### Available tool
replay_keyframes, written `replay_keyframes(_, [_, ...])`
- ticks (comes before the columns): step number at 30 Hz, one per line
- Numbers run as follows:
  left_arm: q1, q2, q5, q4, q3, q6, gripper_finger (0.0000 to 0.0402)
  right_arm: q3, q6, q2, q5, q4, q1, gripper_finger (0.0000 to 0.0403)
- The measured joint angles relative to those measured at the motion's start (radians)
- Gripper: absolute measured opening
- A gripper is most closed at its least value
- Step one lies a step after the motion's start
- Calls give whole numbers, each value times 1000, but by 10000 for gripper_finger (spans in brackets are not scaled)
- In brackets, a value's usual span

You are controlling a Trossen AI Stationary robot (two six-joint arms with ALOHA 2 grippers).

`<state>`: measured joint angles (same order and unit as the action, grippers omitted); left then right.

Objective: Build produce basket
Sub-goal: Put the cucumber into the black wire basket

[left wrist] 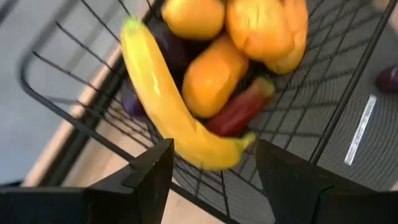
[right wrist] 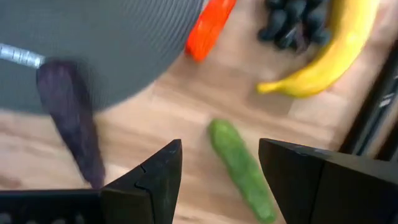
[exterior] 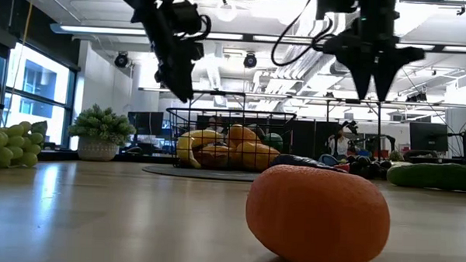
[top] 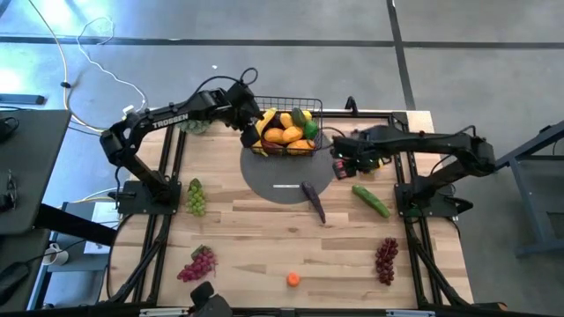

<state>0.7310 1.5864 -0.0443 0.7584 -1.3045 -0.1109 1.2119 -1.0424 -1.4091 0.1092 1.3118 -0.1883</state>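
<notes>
The black wire basket point(top: 315, 113) stands on the far part of the round grey mat point(top: 273, 180). It holds a banana point(left wrist: 163, 102), orange mangoes point(left wrist: 211, 74), a red chili point(left wrist: 239, 109) and more produce. My left gripper point(top: 251, 134) hovers open and empty over the basket's left rim point(left wrist: 74, 121). My right gripper point(top: 339, 165) hangs open and empty above the table to the right of the mat. Below it lie a cucumber point(right wrist: 239, 163), an eggplant point(right wrist: 71, 130), a chili point(right wrist: 208, 28), a banana point(right wrist: 329, 56) and dark grapes point(right wrist: 292, 22).
Green grapes point(top: 195, 195), red grapes point(top: 198, 264), dark red grapes point(top: 386, 260) and a small orange fruit point(top: 293, 279) lie loose on the wooden table. A grey-green leafy bunch point(top: 196, 126) stands at the far left. The orange fruit fills the low view's foreground point(exterior: 315, 215).
</notes>
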Motion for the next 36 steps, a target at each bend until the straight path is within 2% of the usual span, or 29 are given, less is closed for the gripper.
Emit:
replay_keyframes(11, [-88,-20,35,1,22,138,216,-242,-58,192,-96,-78,97,195])
replay_keyframes(15, [-146,-51,101,7,22,191,216,-320,-58,235,-139,-132,127,195])
replay_keyframes(19, [-206,-89,153,41,23,240,216,-372,-58,249,-147,-153,160,195])
replay_keyframes(24, [-284,-115,165,93,23,311,216,-422,-52,250,-147,-158,190,195])
replay_keyframes(36, [-510,-118,239,168,23,499,216,-572,-30,250,-144,-260,224,195])
